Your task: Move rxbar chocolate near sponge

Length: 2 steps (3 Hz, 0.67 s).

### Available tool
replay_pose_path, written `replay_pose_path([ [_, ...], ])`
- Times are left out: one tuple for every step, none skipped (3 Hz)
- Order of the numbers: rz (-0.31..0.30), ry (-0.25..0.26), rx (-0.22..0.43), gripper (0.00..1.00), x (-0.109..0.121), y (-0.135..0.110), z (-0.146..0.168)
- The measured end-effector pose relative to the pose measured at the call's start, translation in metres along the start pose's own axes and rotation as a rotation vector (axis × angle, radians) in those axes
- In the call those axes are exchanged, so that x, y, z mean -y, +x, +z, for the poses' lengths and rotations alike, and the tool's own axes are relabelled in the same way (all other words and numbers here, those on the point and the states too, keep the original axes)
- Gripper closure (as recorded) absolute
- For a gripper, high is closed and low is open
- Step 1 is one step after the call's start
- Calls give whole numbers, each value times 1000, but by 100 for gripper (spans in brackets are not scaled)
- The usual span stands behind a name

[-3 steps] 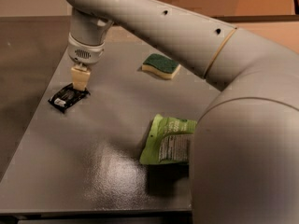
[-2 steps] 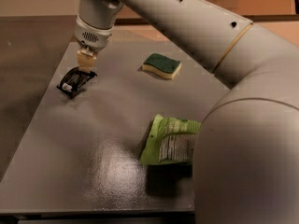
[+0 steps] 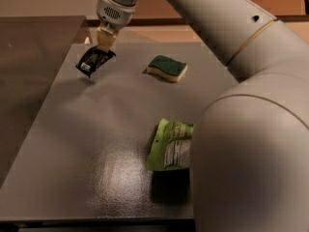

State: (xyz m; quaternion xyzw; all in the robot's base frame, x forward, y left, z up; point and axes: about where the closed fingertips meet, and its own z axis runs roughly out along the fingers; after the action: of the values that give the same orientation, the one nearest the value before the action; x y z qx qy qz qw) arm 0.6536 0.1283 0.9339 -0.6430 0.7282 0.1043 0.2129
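The rxbar chocolate (image 3: pixel 93 61) is a small black wrapped bar with a white label. It hangs tilted in the air above the far left part of the grey table (image 3: pixel 96 144), casting a faint shadow below it. My gripper (image 3: pixel 104 46) is shut on its upper end. The sponge (image 3: pixel 167 68), dark green on top with pale yellow foam below, lies flat on the table to the right of the bar, apart from it.
A crinkled green snack bag (image 3: pixel 170 146) lies on the table nearer the front, partly behind my large white arm (image 3: pixel 251 144), which fills the right side. A darker surface (image 3: pixel 29 57) adjoins the table at the left.
My gripper has lifted the rxbar chocolate off the table and carried it up and to the right, toward the sponge. The sponge and green bag have not moved.
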Motion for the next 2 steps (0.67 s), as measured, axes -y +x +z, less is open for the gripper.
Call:
replay_pose_path([
  [54, 56, -8, 100, 35, 22, -21],
  [104, 97, -40, 100, 64, 51, -31],
])
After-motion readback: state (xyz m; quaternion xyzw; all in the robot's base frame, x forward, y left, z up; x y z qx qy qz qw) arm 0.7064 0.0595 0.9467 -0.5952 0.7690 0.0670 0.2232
